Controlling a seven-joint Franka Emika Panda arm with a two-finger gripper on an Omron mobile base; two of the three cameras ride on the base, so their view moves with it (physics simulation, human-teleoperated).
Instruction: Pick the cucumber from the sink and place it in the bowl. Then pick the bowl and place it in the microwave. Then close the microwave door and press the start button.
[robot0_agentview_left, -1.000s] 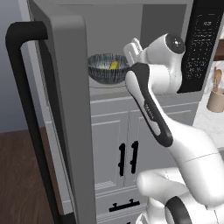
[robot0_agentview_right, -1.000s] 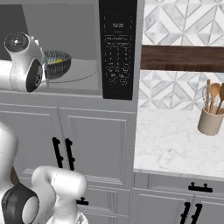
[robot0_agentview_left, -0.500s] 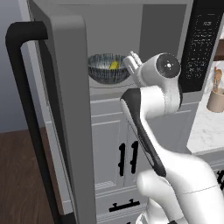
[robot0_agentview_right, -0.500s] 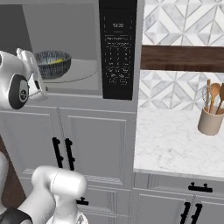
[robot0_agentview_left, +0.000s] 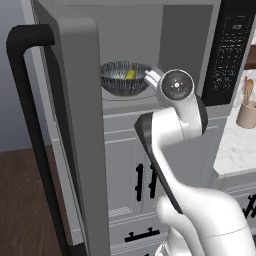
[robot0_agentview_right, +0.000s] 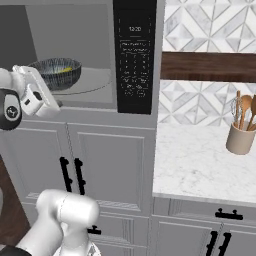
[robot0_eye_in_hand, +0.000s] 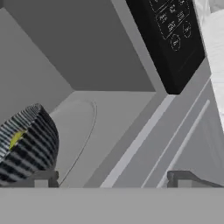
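Note:
The bowl (robot0_agentview_left: 121, 78), streaked dark blue-grey, sits inside the open microwave (robot0_agentview_right: 85, 30) on its round turntable, with the yellow cucumber (robot0_agentview_left: 130, 74) lying in it. From the right, the bowl (robot0_agentview_right: 55, 73) and cucumber (robot0_agentview_right: 65, 70) stand at the left of the cavity. My gripper (robot0_eye_in_hand: 111, 179) is open and empty, just outside the cavity's front edge and apart from the bowl (robot0_eye_in_hand: 27, 146). The white hand (robot0_agentview_right: 37, 90) hangs in front of the bowl. The microwave door (robot0_agentview_left: 75, 130) stands wide open at the left.
The door's long black handle (robot0_agentview_left: 30, 130) juts toward me at the left. The black keypad panel (robot0_agentview_right: 134, 55) runs down the microwave's right side. Grey cabinets (robot0_agentview_right: 105, 165) lie below. A marble counter (robot0_agentview_right: 200, 160) with a utensil crock (robot0_agentview_right: 239, 137) is at the right.
My hand has drawn back out of the cavity and away from the bowl. The bowl with the cucumber has stayed on the turntable. The jaws stay wide.

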